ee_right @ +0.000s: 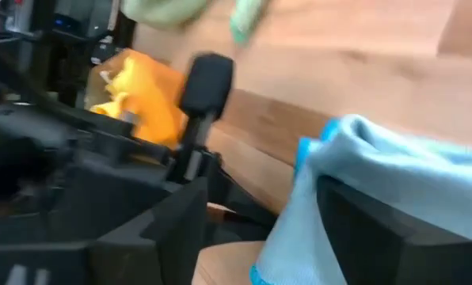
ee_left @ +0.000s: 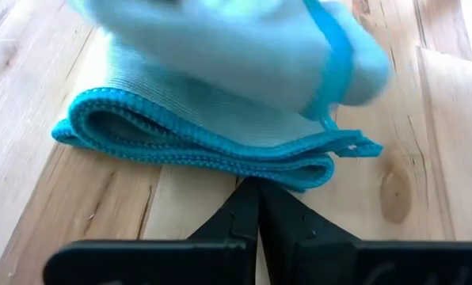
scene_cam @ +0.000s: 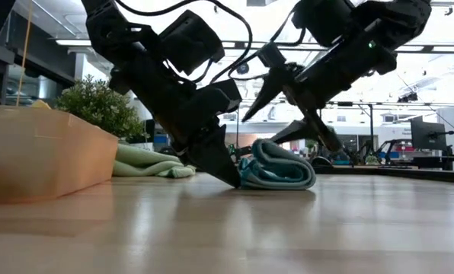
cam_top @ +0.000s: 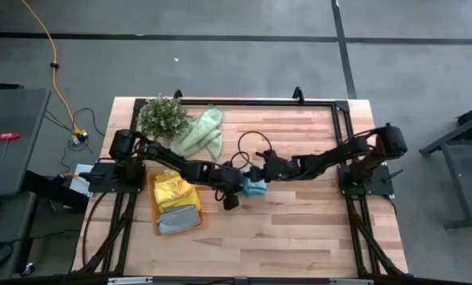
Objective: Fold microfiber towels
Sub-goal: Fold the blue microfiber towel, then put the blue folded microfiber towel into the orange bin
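From above I can barely make out the blue towel (cam_top: pixel 254 188); both arms cover most of it, and its folds are too small to read there. In my right wrist view the towel is smeared, and it lies behind one finger (ee_right: pixel 378 229) of the right hand (ee_right: pixel 260 237), leaving that fingertip in view. The left wrist view cuts off the towel's upper layer at the picture's edge, blurred. The orange tray (scene_cam: pixel 36 152) runs off the low view's side, its contents hidden behind the wall. In the high view the grey towel (cam_top: pixel 177 219) shows some fold detail.
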{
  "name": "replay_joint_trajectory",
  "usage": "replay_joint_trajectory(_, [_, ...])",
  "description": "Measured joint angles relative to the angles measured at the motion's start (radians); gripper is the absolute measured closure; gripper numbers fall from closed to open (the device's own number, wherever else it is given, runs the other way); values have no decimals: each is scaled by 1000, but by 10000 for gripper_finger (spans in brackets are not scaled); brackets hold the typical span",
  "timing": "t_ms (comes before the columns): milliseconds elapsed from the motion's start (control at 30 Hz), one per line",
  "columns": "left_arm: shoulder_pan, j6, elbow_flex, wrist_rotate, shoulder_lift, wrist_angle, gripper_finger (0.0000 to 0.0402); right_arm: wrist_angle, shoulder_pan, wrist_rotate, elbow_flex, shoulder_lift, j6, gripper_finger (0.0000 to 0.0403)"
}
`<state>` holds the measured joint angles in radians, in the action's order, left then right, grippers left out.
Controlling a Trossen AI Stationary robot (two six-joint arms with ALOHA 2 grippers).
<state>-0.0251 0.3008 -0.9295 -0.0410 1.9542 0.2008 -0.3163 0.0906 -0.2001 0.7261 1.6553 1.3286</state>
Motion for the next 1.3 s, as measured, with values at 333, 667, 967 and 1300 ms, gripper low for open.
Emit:
replay_joint_trajectory(333, [-3,-90,3,5,-109,-117,401,88,-70,98,0,-192,-279,166])
replay_joint_trajectory(667, [-15,-104,2,-4,-218,-93,401,209,-38,47,0,-196,-342,168])
replay_joint_trajectory(967, [-26,-182,0,0,-211,47,401,446,24,52,-27,-195,-483,338])
replay_joint_trajectory(1300, [-94,-155,0,3,-84,98,401,226,131,37,-72,-149,-451,398])
